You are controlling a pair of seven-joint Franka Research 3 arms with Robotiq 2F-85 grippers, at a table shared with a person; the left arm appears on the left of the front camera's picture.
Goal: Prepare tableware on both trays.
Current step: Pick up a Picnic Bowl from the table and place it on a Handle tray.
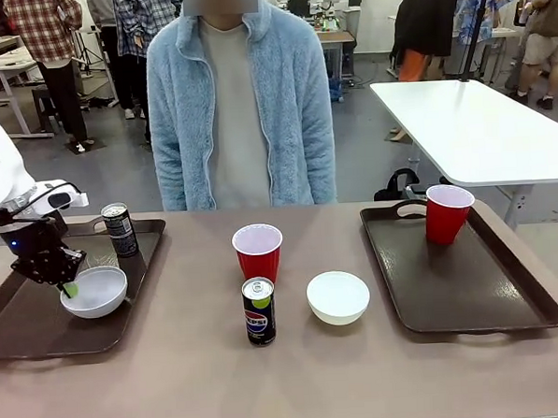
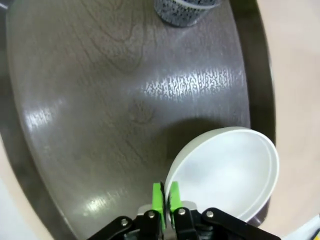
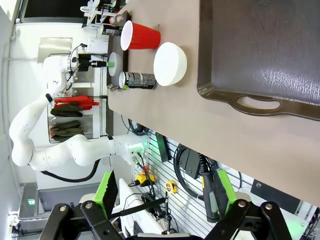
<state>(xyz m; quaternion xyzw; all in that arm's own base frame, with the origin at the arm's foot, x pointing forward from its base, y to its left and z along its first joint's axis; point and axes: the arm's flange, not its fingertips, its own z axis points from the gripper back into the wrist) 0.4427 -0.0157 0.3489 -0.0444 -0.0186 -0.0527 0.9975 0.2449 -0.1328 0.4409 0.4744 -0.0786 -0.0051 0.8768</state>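
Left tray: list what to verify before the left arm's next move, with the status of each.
1. Left bowl sits inside left tray: ok.
2. Left can upright on that tray, apart from the bowl: ok.
3. Left end effector free of the bowl rim: cannot tell; its pads straddle the rim closely.
4. Cup on left tray: not ok; table cup stands on the table.
5. Right tray complete: not ok; it holds just the tray cup, while table bowl and table can stand outside.
6. Right end effector open, empty: ok.
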